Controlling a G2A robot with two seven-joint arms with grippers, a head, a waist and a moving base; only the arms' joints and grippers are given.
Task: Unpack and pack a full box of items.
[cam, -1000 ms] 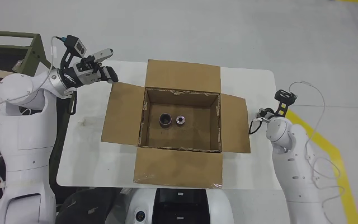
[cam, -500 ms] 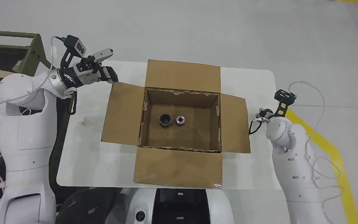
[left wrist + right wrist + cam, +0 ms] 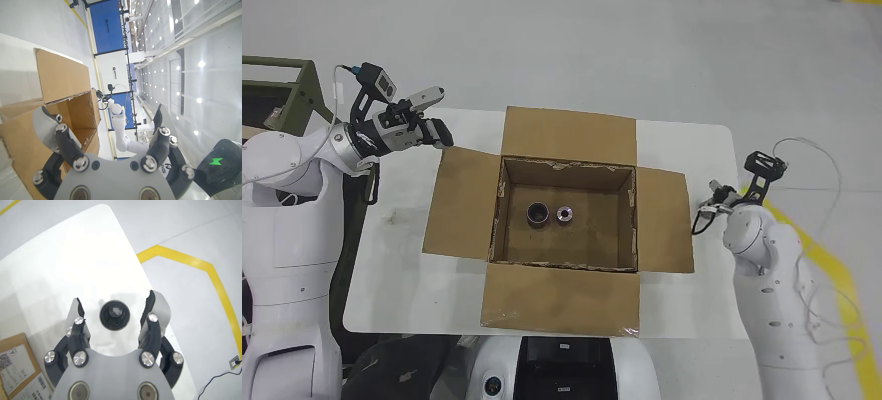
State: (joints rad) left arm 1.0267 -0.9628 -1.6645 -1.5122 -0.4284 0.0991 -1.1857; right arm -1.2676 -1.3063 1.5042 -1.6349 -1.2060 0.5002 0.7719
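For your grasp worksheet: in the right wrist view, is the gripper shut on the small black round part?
No: the right gripper is open, with white table showing on both sides of the small black round part.

The top view looks down from overhead onto the desk [image 3: 402,250] and open box [image 3: 562,215]. The left wrist camera sits close behind the left tool [image 3: 100,111], facing level across the box beyond it toward the right arm [image 3: 117,111]. The right wrist camera looks down past the right tool [image 3: 114,297] at the desk; all views share the box
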